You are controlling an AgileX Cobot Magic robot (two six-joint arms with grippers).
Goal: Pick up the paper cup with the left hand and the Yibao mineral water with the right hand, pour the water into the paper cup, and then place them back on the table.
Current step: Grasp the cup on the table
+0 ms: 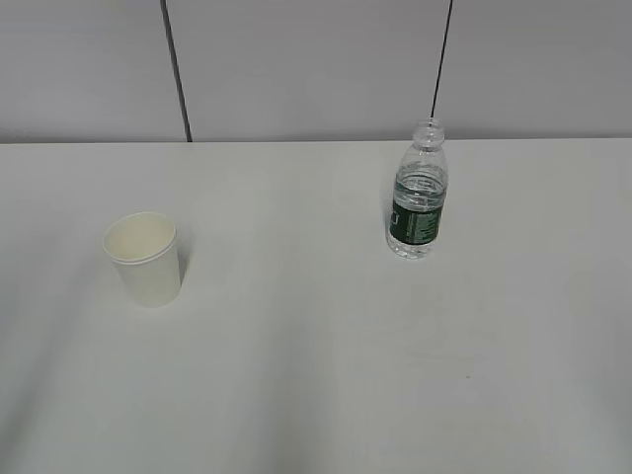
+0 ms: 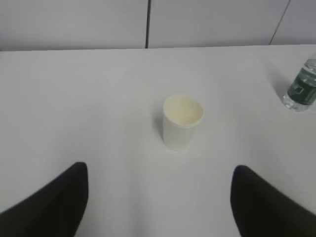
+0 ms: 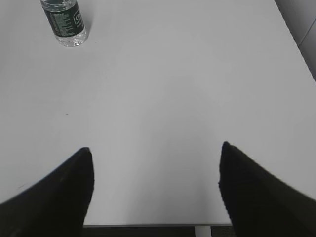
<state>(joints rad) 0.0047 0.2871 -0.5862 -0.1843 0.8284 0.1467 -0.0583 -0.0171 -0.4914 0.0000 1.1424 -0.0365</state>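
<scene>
Paper cup (image 1: 144, 259): stands upright on the left half of the surface (image 1: 316, 375), mouth up, with a pale cream inside that looks empty. In the left wrist view the paper cup (image 2: 181, 121) sits near the middle of the picture, ahead of the claw and well apart from it.

Yibao mineral water (image 1: 419, 193): stands upright on the right half of the surface, farther back than the cup and well apart from it. It has no cap, a dark green label band around the middle and clear plastic above and below. In the left wrist view only its lower part shows at the far right edge (image 2: 300, 91); in the right wrist view it stands in the far left corner (image 3: 64, 22), its top cut off by the frame.

Left claw (image 2: 158, 197): its two dark fingers (image 2: 54, 202) are spread wide apart, nothing between them, hovering over bare surface on the near side of the cup.

Right claw (image 3: 155, 190): its two dark fingers (image 3: 54, 192) are spread wide apart with nothing between them, above the near edge of the surface, well apart from the bottle.

Wall (image 1: 316, 69): grey panels with dark seams behind the far edge of the surface.

Exterior view: neither arm shows in it.
</scene>
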